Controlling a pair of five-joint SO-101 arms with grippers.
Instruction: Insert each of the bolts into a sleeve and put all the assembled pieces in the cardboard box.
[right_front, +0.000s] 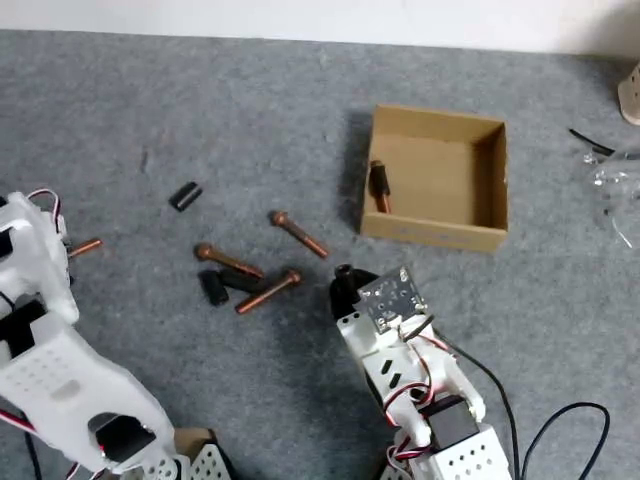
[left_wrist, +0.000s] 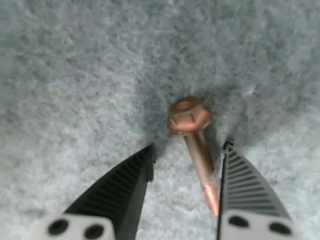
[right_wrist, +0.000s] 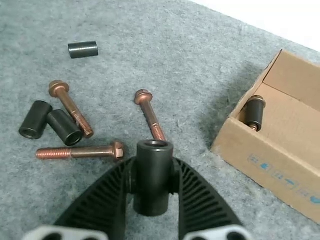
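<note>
My right gripper (right_wrist: 152, 172) is shut on an upright black sleeve (right_wrist: 153, 150), held above the carpet in front of the cardboard box (right_wrist: 270, 150); in the high view this gripper (right_front: 345, 287) is just below the box's (right_front: 430, 234) near left corner. One assembled bolt-and-sleeve (right_front: 379, 186) lies inside the box by its left wall. My left gripper (left_wrist: 187, 155) is open, its fingers on either side of a copper bolt (left_wrist: 192, 132) lying on the carpet at the far left (right_front: 85, 246). Three more bolts (right_front: 298, 233) (right_front: 228, 260) (right_front: 267, 292) lie mid-table.
Loose black sleeves lie among the bolts: one apart (right_front: 185, 196), two (right_front: 213, 288) (right_front: 240, 280) touching the bolts. Grey carpet covers the table. Cables and clear plastic (right_front: 610, 170) sit at the right edge.
</note>
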